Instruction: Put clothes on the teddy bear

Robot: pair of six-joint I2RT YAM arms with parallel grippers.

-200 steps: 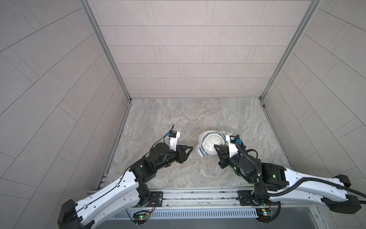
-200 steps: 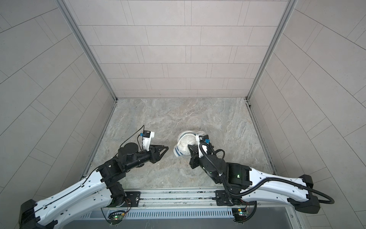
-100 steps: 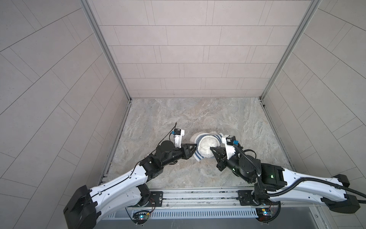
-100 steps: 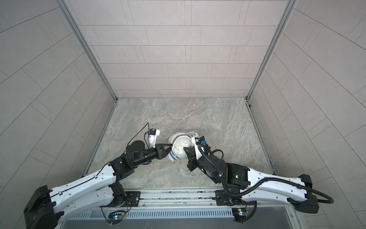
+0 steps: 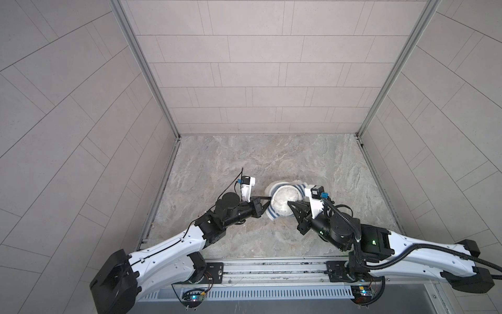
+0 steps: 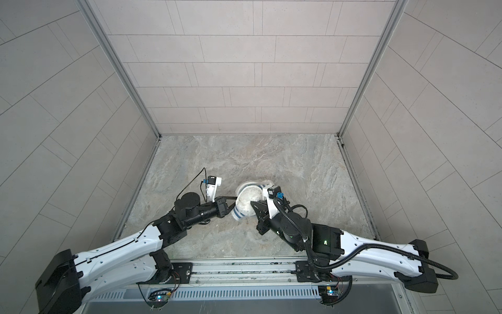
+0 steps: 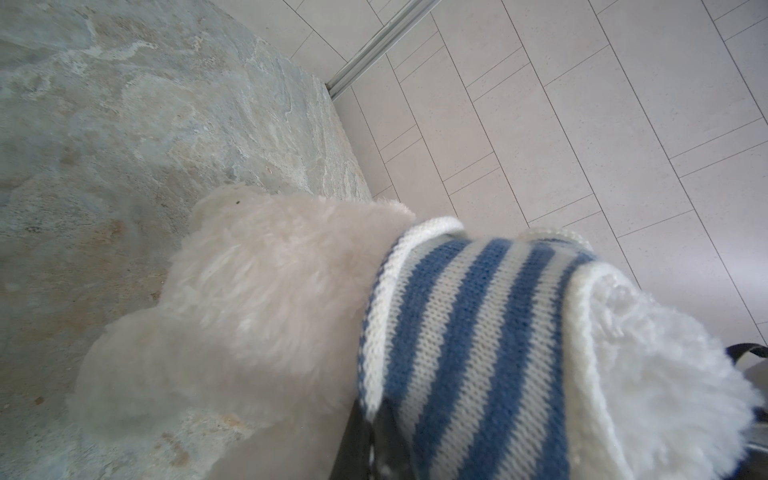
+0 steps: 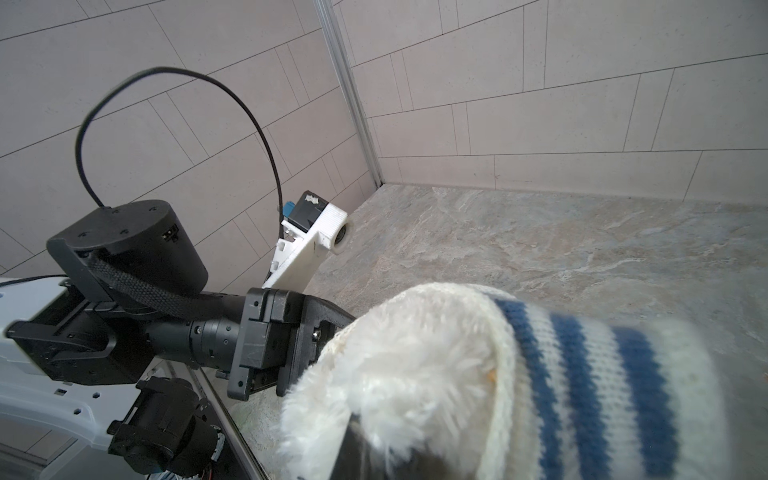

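White fur in a blue/cream knit: teddy bear (image 5: 285,201) is at mid-worktop (image 5: 244,152), between both grippers. Both arms reach in from the front edge, forearms angled inward, wrists low, tips meeting at the bear. L gripper (image 5: 267,203) points across twd the right side, jaws pinched together on the hem of the striped knit shirt (image 5: 272,214); the left wrist view shows the dark fingers (image 7: 365,436) biting the knit (image 7: 478,332). R gripper (image 5: 292,206) faces it from the opp. side, clamped at the hem, fur spilling over its finger (image 8: 357,449). Shirt wraps the bear's middle as a band. Bear's long axis is tilted: one furry end up twd the front, the other (image 7: 257,282) low twd the rear edge. Can't tell if it touches the stone. Face not visible.
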